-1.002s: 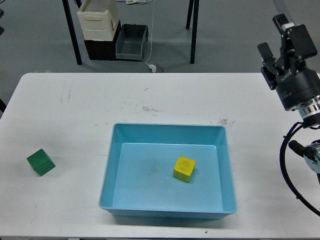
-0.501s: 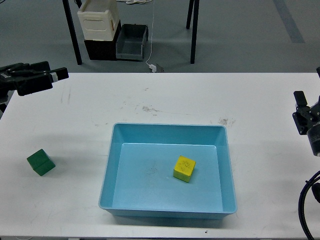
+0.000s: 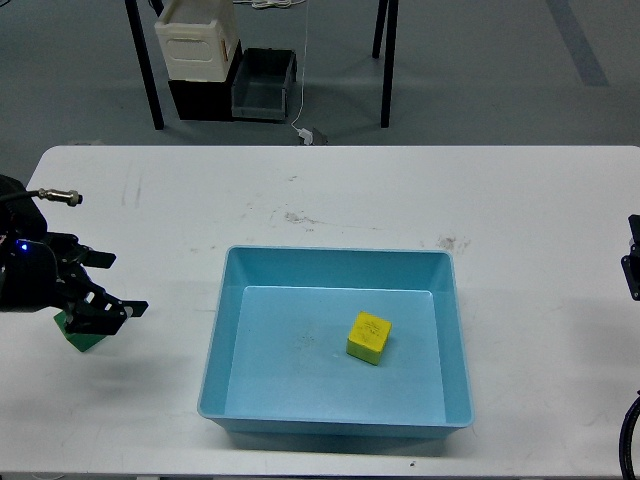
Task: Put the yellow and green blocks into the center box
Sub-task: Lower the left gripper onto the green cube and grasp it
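Observation:
The yellow block [image 3: 368, 336] lies on the floor of the light blue center box [image 3: 338, 256], right of its middle. The green block [image 3: 88, 340] sits on the white table at the far left, mostly covered by my left gripper [image 3: 112, 284]. That gripper is open, its two fingers spread and pointing right, with the lower finger right over the block. It holds nothing that I can see. Only a dark sliver of my right gripper [image 3: 633, 272] shows at the right edge, well away from the box.
The white table [image 3: 330, 190] has scuff marks behind the box. On the floor beyond it stand a cream-white crate [image 3: 197, 38], a dark grey bin [image 3: 263, 85] and black table legs [image 3: 145, 70], with a white cable hanging down.
My left gripper has come down from the table's back left edge onto the green block. My right gripper has slid further out of view to the right. Both blocks are unmoved.

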You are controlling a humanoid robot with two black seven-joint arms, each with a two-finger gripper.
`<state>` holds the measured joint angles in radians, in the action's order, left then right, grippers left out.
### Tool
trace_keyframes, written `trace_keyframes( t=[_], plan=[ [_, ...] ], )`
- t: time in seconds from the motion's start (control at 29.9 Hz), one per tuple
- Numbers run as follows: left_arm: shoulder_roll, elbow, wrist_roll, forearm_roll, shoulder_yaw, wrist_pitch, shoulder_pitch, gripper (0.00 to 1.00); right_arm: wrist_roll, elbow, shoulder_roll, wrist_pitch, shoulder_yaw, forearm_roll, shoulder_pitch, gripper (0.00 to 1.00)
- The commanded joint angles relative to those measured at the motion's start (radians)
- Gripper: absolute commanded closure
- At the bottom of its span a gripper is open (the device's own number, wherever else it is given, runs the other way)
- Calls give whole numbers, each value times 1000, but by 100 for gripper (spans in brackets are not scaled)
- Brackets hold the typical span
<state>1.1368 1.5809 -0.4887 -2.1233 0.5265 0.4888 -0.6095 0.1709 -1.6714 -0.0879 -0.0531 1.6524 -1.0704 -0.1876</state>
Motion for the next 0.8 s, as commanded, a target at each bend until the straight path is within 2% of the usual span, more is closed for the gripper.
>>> trace_keyframes(
  t=[0.0,0.33,0.77],
  plan=[
    [-31,-51,0,-49,-11,0,-1,0,9,2,0,1,1,1,-10,3],
    [-58,-148,0,-58,-82,0,-16,0,10,2,5,1,1,1,-30,3],
    [-109,-262,0,-58,-88,0,-15,0,10,2,4,33,3,1,-32,3]
  ],
)
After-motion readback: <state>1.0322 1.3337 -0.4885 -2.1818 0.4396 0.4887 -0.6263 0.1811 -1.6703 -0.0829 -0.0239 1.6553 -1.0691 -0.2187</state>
